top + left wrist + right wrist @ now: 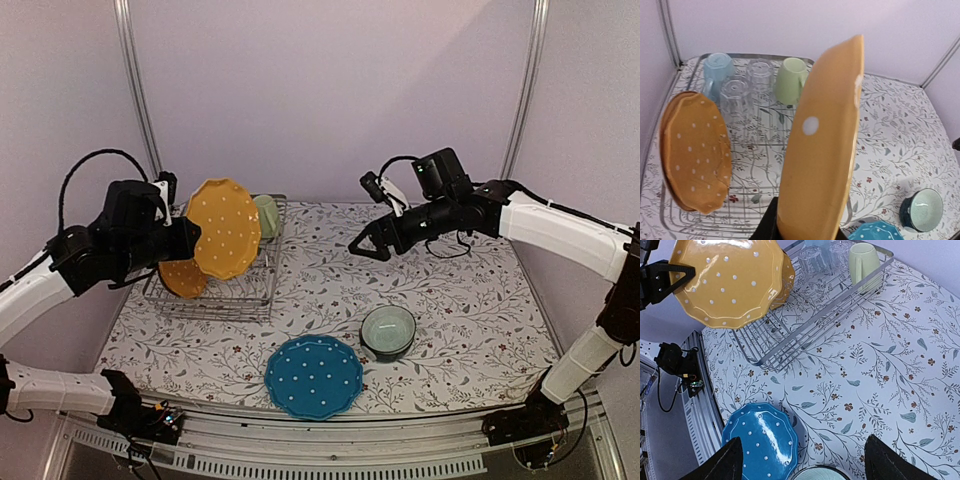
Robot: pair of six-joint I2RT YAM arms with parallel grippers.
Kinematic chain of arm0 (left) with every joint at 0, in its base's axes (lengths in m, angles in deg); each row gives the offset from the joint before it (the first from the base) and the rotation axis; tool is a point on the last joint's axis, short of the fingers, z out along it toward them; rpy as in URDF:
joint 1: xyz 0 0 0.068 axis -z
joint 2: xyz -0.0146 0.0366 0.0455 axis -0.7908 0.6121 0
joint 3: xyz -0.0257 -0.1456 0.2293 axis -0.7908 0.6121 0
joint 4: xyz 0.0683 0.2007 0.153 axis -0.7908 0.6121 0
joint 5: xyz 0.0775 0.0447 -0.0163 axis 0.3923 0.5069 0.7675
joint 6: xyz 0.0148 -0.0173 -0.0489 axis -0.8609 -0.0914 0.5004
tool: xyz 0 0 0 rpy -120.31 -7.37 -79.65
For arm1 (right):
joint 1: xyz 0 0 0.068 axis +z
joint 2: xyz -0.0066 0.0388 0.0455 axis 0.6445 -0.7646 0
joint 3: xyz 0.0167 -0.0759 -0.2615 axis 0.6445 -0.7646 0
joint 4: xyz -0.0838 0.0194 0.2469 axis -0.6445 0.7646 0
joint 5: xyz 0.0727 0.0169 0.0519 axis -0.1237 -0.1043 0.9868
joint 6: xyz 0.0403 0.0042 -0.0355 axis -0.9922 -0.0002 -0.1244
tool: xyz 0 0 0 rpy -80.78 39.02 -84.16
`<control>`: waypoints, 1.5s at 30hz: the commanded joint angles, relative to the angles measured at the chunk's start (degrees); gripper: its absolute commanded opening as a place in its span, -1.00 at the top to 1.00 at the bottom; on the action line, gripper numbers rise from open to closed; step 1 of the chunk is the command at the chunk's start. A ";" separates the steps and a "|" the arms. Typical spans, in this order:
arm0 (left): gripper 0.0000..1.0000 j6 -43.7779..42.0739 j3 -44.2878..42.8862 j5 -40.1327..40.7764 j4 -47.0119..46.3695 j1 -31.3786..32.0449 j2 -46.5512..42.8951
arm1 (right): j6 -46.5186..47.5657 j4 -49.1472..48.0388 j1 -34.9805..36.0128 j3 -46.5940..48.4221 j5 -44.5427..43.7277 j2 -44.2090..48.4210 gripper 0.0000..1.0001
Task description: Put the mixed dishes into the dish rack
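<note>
My left gripper (185,238) is shut on a yellow dotted plate (226,227), held on edge above the silver wire dish rack (258,297); the same plate fills the left wrist view (822,150). Another yellow dotted plate (694,150) stands in the rack's left side. A light blue mug (717,70), clear glasses (740,95) and a pale green mug (791,80) sit at the rack's far end. A blue dotted plate (314,376) and a teal bowl (388,331) lie on the table. My right gripper (365,246) is open and empty, high over the table's middle.
The table has a floral cloth (470,290). Metal frame posts (137,90) stand at the back corners against the wall. A clamp and cables (677,365) sit at the table's near left edge.
</note>
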 commanded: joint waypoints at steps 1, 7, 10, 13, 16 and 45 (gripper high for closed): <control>1.00 -4.63 -5.35 15.60 1.93 -2.77 -1.10 | 0.17 -1.49 -0.15 -0.89 0.19 0.20 -0.65; 1.00 -7.61 -7.35 23.21 4.64 -6.09 1.11 | 0.26 -2.23 -0.15 -1.64 0.67 -0.61 -0.65; 1.00 -8.62 -7.67 24.17 4.73 -7.20 3.38 | 0.22 -2.48 -0.15 -2.00 0.84 -0.95 -0.66; 1.00 -9.14 -7.93 24.77 4.35 -8.25 5.93 | 0.35 -2.56 -0.17 -2.30 0.93 -1.14 -0.65; 1.00 -9.65 -8.53 26.00 4.13 -9.10 8.98 | 0.38 -2.66 -0.19 -2.48 0.99 -1.15 -0.65; 1.00 -7.94 -3.81 20.13 -0.27 -12.24 16.83 | 0.70 -2.39 -0.15 -2.78 0.50 -1.94 -0.66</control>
